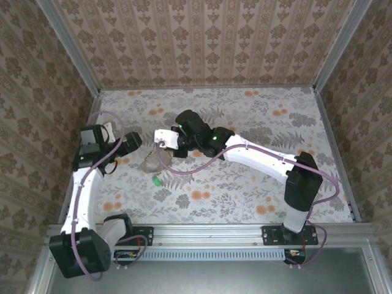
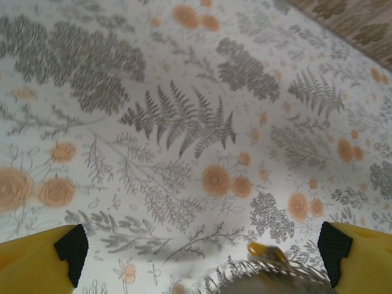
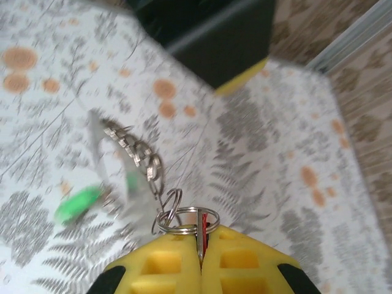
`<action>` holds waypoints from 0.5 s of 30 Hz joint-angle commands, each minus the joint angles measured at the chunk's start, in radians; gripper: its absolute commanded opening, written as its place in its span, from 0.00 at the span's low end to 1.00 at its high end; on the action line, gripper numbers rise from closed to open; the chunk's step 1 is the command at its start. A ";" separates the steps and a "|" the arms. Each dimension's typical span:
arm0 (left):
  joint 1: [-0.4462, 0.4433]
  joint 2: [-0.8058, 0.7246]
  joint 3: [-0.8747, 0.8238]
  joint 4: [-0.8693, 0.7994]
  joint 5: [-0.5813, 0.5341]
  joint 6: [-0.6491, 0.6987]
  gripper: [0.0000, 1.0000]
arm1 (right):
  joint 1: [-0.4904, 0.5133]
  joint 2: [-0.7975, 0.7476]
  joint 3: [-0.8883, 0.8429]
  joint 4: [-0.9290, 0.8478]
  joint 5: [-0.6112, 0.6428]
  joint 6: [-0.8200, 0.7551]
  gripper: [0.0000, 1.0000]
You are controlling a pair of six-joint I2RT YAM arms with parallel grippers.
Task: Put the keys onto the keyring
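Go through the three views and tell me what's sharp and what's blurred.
Top external: even light, soft shadows, all fairly sharp, green key included. Left wrist: tablecloth slightly soft; a grey shape at the bottom edge is too defocused to identify. Right wrist: right gripper, red key and keyring are fairly crisp; the green key and tablecloth behind are smeared.

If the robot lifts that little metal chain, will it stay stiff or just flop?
Probably flops: the keyring chain is separate small links lying in a loose curve. Looks thin, so likely light. Since its ring sits by the red key pinched in the right gripper, it would likely dangle and swing.
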 commanded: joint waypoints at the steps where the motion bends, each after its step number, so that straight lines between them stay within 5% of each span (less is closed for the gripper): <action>1: 0.009 0.010 0.007 -0.058 -0.020 -0.062 1.00 | -0.008 -0.058 -0.063 -0.008 -0.083 -0.074 0.00; 15: 0.008 -0.018 -0.179 0.103 -0.084 -0.184 1.00 | -0.048 -0.296 -0.577 -0.181 0.056 -0.205 0.04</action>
